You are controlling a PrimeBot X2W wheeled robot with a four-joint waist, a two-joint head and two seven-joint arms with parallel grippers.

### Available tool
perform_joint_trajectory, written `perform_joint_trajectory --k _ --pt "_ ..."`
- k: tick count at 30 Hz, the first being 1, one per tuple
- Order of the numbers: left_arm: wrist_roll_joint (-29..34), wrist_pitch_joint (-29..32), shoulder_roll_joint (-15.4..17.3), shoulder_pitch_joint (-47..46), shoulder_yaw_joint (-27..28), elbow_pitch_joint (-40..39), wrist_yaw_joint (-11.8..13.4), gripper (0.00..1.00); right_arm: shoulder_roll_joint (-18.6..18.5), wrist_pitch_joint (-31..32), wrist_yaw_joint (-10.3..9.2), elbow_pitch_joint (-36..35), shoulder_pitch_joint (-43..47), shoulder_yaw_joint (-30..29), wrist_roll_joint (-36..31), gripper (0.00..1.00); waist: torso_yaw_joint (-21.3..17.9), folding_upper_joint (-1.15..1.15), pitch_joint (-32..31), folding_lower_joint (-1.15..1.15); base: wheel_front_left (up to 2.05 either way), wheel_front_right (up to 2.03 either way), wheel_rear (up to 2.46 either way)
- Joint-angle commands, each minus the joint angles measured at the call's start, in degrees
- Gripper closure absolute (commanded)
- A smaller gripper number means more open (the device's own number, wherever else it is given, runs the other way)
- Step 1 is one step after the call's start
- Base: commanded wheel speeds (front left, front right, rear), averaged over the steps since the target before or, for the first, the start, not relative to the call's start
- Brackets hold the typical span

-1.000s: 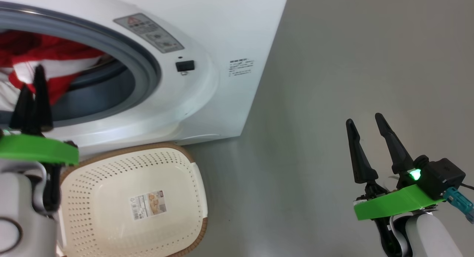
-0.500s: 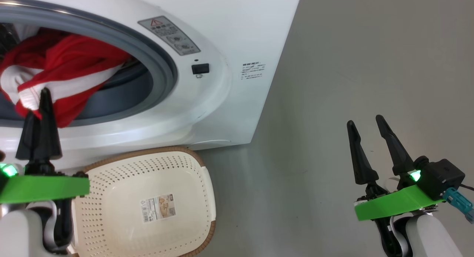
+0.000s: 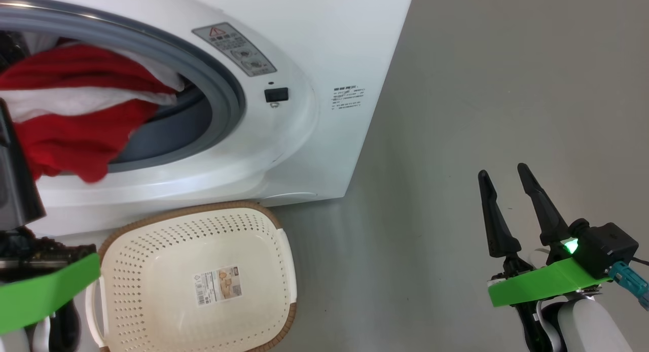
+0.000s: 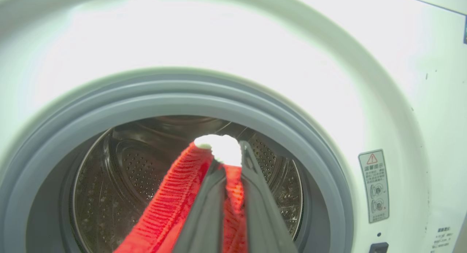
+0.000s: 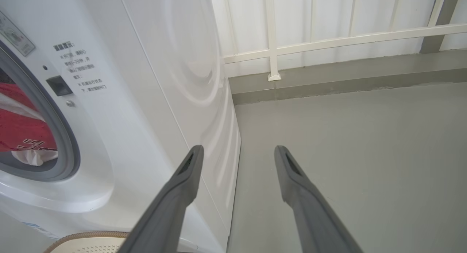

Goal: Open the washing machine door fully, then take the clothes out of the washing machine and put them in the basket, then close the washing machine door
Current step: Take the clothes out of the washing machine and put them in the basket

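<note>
Pulled farther out, clothes [image 3: 71,134] stay pinched in left gripper [image 4: 230,155], cropped; right gripper [image 3: 502,170] wide.

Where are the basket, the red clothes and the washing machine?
the basket [image 3: 152,291]: head view, bare perforated bottom.
the clothes [image 3: 76,139]: head view, red fabric hanging out.
the washing machine [image 3: 324,47]: head view, white front panel.

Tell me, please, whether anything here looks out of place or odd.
The red-and-white fabric clothes spill out over the grey rubber ring of the big white washing machine, pinched in the left claw; nothing else stands out.
</note>
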Motion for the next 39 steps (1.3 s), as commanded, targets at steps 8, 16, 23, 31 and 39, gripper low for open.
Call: perform_joint_trajectory --k 8,16,23,31,39 --pt "0.5 -0.3 0.1 4.0 0.5 2.1 0.0 1.0 -0.4 -0.4 0.42 -1.2 0.4 1.4 -0.1 0.0 -0.3 0.0 -0.2 0.0 0.0 0.0 0.0" --pt "-2.2 -0.3 0.0 4.5 -2.1 15.2 0.0 1.0 -0.4 -0.4 0.42 -1.6 -0.2 1.8 0.3 0.0 -0.4 0.0 2.1 0.0 0.0 0.0 0.0" --pt "-3.1 -0.3 2.3 0.7 -5.4 25.3 0.0 0.96 -0.4 -0.4 0.42 -2.2 -1.7 2.0 0.8 0.0 -0.6 0.0 6.1 0.0 0.0 0.0 0.0" --pt "-3.7 -0.3 4.9 -3.8 -9.5 33.8 0.0 0.69 -0.4 -0.4 0.42 -2.8 -3.0 1.9 1.1 0.0 -1.2 0.0 9.7 0.0 0.0 0.0 0.0" --pt "-4.6 -0.3 5.8 -7.8 -11.7 41.4 0.0 0.09 -0.4 -0.4 0.42 -3.1 -3.9 1.7 1.3 0.0 -1.4 0.0 11.5 0.0 0.0 0.0 0.0"
